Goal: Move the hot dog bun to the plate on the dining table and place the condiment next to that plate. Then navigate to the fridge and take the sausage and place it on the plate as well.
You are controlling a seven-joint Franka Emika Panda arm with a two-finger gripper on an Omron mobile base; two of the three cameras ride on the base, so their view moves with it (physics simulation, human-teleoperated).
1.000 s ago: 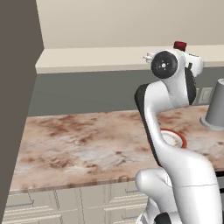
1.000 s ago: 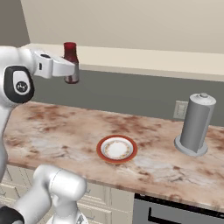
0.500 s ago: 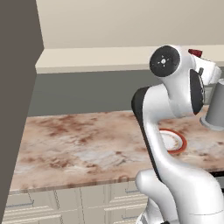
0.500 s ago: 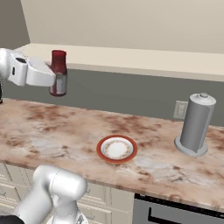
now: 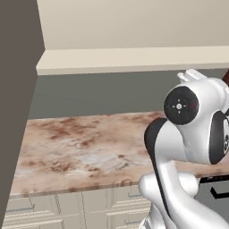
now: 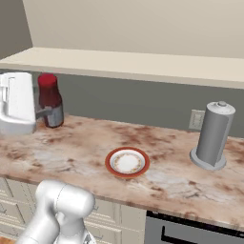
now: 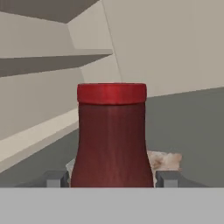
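Observation:
The condiment (image 7: pixel 111 135), a dark red bottle with a red cap, stands upright between my gripper's (image 7: pixel 112 178) two fingers. The gripper is shut on the bottle's lower body. In the right base view the condiment (image 6: pixel 50 99) hangs high above the left part of the marbled counter (image 6: pixel 167 176), held from the left by the gripper (image 6: pixel 46 112). Its pale label faces the room. In the left base view my white arm (image 5: pixel 188 134) bulks at the right.
A white plate with a red rim (image 6: pixel 127 162) lies on the counter's middle, right of the bottle. A grey cylinder on a round base (image 6: pixel 213 136) stands at the far right by a wall outlet (image 6: pixel 195 119). A dark tall panel (image 5: pixel 13 112) borders the counter's left end.
The arm has drawn the bottle back and to the left in the right base view, still high above the counter. The grip has stayed the same.

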